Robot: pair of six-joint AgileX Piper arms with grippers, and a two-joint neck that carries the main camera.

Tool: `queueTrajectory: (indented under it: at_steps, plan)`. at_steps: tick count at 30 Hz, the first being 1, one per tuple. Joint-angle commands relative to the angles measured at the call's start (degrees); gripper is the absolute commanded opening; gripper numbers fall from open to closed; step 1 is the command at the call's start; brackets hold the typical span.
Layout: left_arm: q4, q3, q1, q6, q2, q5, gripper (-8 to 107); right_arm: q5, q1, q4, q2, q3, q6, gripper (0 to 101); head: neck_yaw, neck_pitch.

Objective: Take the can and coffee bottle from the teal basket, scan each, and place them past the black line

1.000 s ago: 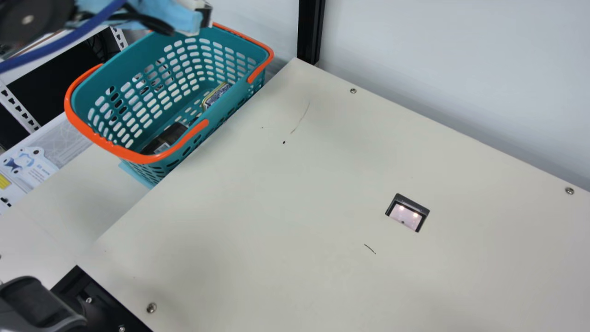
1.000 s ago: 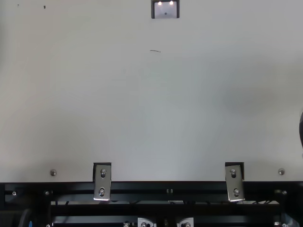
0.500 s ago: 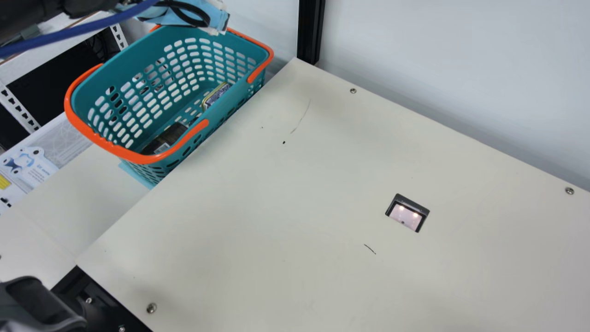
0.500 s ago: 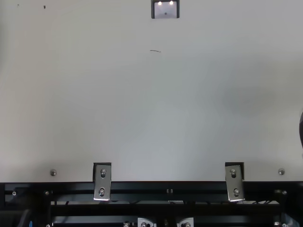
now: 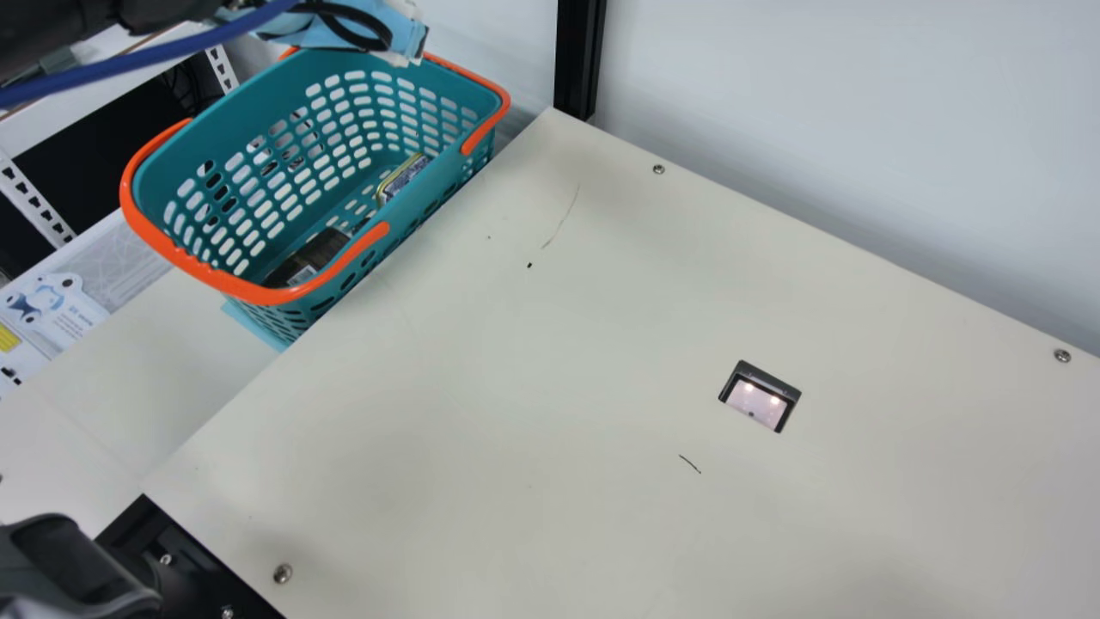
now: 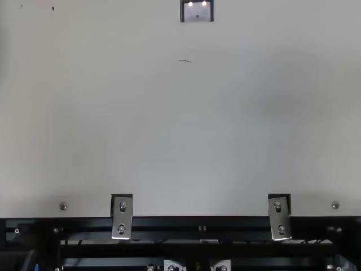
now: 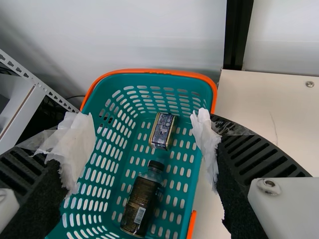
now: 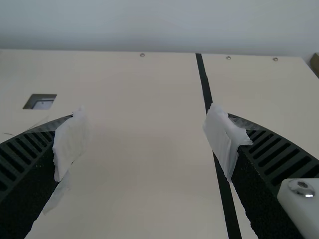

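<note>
Two task items: the can (image 7: 163,130) and the coffee bottle (image 7: 142,204) lay on the basket floor, the bottle on its side, its dark cap (image 7: 156,165) toward the can.
Teal basket (image 7: 144,82): stood beside the cream tabletop (image 5: 481,361), with orange handles (image 5: 258,295) along its rim.
Left gripper (image 5: 365,27): above the basket, fingers wide apart, tips wrapped in white, tissue-like material (image 7: 79,144).
Scanner window (image 5: 756,402): sat in a cutout in the tabletop, two lights glowing.
Right gripper (image 8: 143,137): over the tabletop, fingers wide apart, tips similarly wrapped.
Black line (image 8: 206,87): crossed the tabletop, seen partly behind one wrapped tip.
Black post (image 5: 580,60): upright at a tabletop corner, against the pale wall (image 5: 842,112).
</note>
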Motion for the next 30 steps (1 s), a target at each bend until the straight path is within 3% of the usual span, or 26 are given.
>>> queueTrajectory:
  at_steps: [1, 7, 11, 15, 16, 20, 30]
  plan:
    - [0.0, 0.0, 0.0, 0.0, 0.0, 0.0, 90, 6.7, 0.8, 0.8, 1.5, -12.2, 1.5, 101, 0.7, -1.0]
    - [0.0, 0.0, 0.0, 0.0, 0.0, 0.0, 90, 19.1, 2.0, 5.4, 4.9, -28.3, 7.2, 101, 0.7, -1.0]
    - [0.0, 0.0, 0.0, 0.0, 0.0, 0.0, 90, 25.2, 2.6, 10.3, 6.7, -36.2, 13.6, 101, 0.7, -1.0]
    - [0.0, 0.0, 0.0, 0.0, 0.0, 0.0, 90, 25.2, 4.3, 14.5, 8.7, -38.6, 21.5, 101, 0.7, -1.0]
    - [0.0, 0.0, 0.0, 0.0, 0.0, 0.0, 90, 24.9, 3.9, 12.2, 8.3, -35.2, 15.9, 101, 0.7, -1.0]
    - [0.0, 0.0, 0.0, 0.0, 0.0, 0.0, 90, 25.2, 4.3, 14.6, 8.8, -38.7, 21.0, 101, 0.7, -1.0]
    - [0.0, 0.0, 0.0, 0.0, 0.0, 0.0, 90, 25.5, 4.3, 14.4, 8.8, -38.8, 21.7, 101, 0.7, -1.0]
